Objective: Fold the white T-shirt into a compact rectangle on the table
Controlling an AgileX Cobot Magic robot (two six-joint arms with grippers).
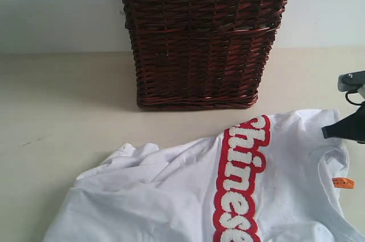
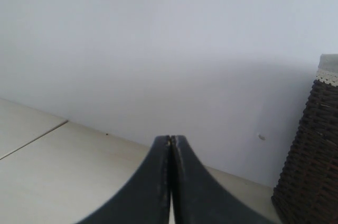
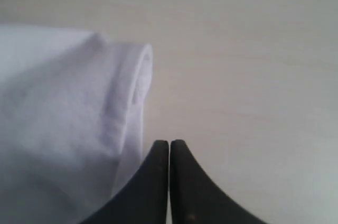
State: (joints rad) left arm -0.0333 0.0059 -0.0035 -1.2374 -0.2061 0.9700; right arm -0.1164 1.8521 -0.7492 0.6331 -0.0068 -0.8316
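The white T-shirt (image 1: 165, 196) lies rumpled across the near part of the table (image 1: 57, 99), its red-outlined letters (image 1: 239, 179) running down it and an orange neck tag (image 1: 343, 182) at the collar. My right gripper (image 1: 324, 133) comes in from the right edge, its dark tip over the shirt's far right corner. In the right wrist view this gripper (image 3: 169, 142) is shut, with a rolled sleeve hem of the T-shirt (image 3: 63, 118) lying beside one finger; no cloth shows between the tips. My left gripper (image 2: 170, 137) is shut on nothing, held above the table (image 2: 53, 171), out of the exterior view.
A dark brown wicker basket (image 1: 199, 42) with a lace rim stands at the back centre, just beyond the shirt; its side (image 2: 311, 155) also shows in the left wrist view. A pale wall rises behind the table.
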